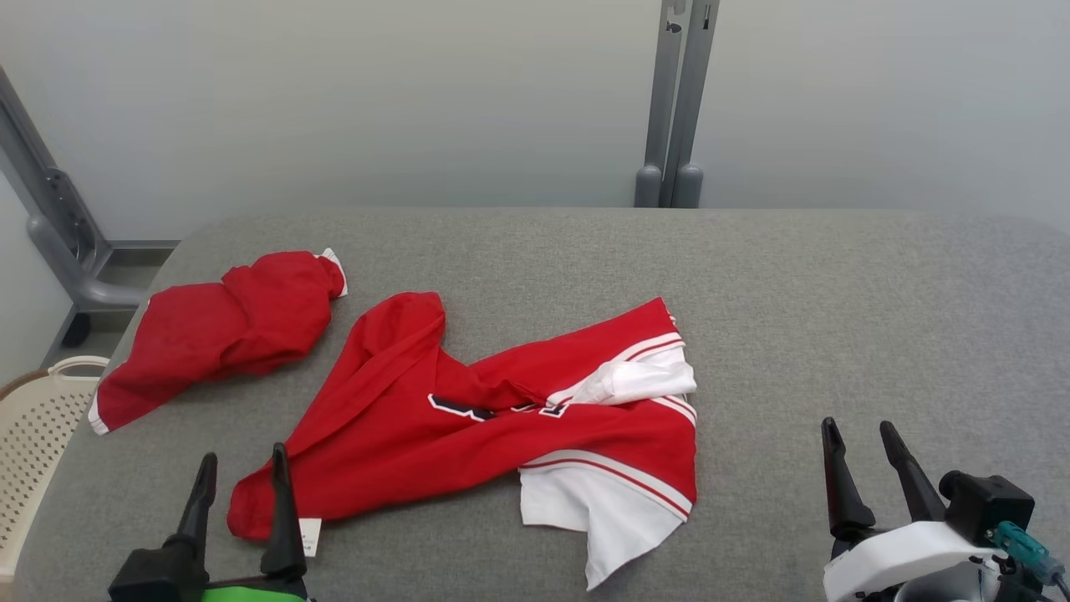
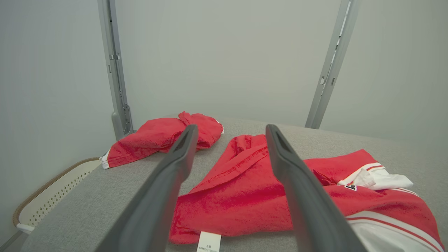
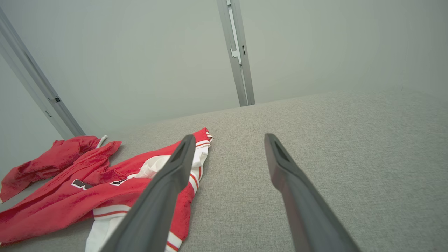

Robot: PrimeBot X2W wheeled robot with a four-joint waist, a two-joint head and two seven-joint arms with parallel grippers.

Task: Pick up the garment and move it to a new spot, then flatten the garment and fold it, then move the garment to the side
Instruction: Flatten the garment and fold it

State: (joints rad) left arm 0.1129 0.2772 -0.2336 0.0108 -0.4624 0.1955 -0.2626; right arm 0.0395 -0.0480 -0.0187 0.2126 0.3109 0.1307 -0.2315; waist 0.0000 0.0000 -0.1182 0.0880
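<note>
Garment (image 1: 501, 418), a red jersey with white panels and striped trim, lies crumpled and half twisted in the middle of the grey tabletop (image 1: 836, 293). One red end trails toward 7 o'clock and a white hem points toward 5 o'clock. I judge it to be a light, soft knit, limp and not fragile, and unlikely to slide on the felt-like cover. Lifted by one point it would sag and drag, so I favour two pinches on its outer edges. One is the red end beside the white label (image 1: 310, 535), the other the striped edge at 3 o'clock.

My left tool (image 1: 242, 456) hovers at 7 o'clock, just beside that red end, its fingers spread wide and holding nothing. My right tool (image 1: 858, 425) sits at 4 o'clock, well apart from the cloth, equally wide open and empty.

A second red piece (image 1: 217, 334) lies bunched at 10 o'clock, apart from the garment. The widest stretch of grey cover runs toward 2 o'clock. A pale perforated basket (image 1: 33, 435) stands off the edge at 8 o'clock. Grey posts (image 1: 677, 100) rise at 12 o'clock against a plain pale wall.
</note>
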